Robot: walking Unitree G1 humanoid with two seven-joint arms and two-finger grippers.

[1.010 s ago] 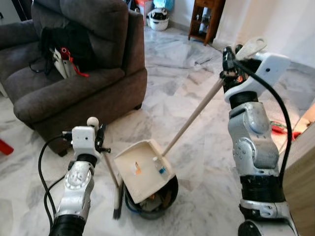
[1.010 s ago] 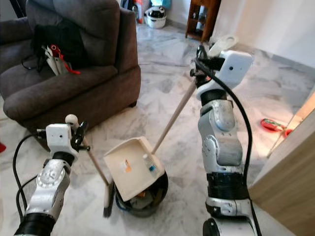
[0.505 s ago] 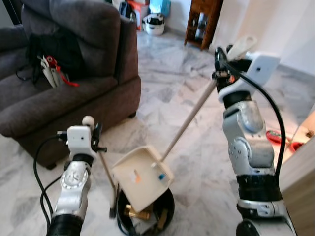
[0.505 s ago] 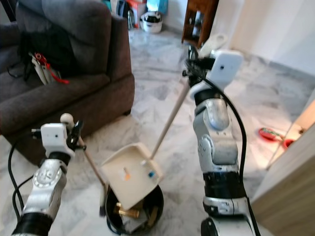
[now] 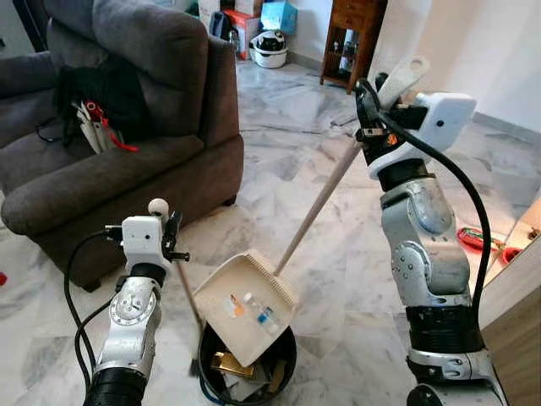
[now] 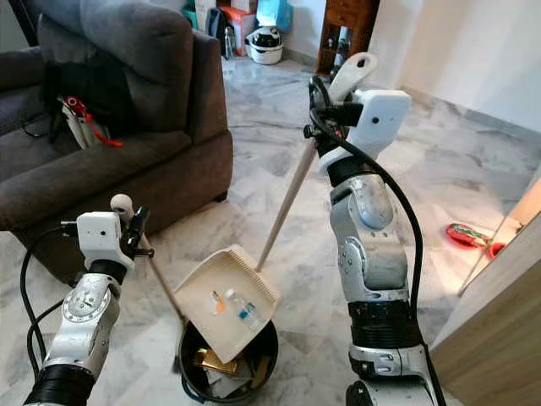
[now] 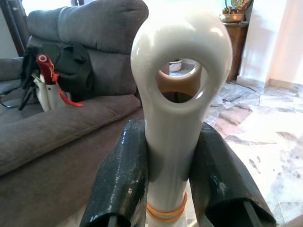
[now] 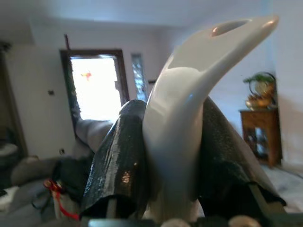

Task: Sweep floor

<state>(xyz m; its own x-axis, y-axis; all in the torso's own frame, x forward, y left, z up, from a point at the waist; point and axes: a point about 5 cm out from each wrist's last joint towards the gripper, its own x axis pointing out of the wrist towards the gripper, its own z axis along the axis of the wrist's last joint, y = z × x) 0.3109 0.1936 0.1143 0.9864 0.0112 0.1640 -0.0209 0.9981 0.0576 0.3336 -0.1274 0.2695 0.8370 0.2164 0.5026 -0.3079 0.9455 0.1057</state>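
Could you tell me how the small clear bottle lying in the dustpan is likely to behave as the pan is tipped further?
The small bottle lies on its side on the tilted dustpan held by the right gripper, so it will probably roll or slide off easily. It looks light and plastic, so likely not fragile. The black bin sits right beneath, so it should drop in.

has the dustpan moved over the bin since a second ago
Yes: the cream plastic dustpan now covers less of the round black bin, whose far rim it overhung, exposing more contents on the robot's side.

Silver arms; black cables; black claw fingers [image 7: 120, 184].
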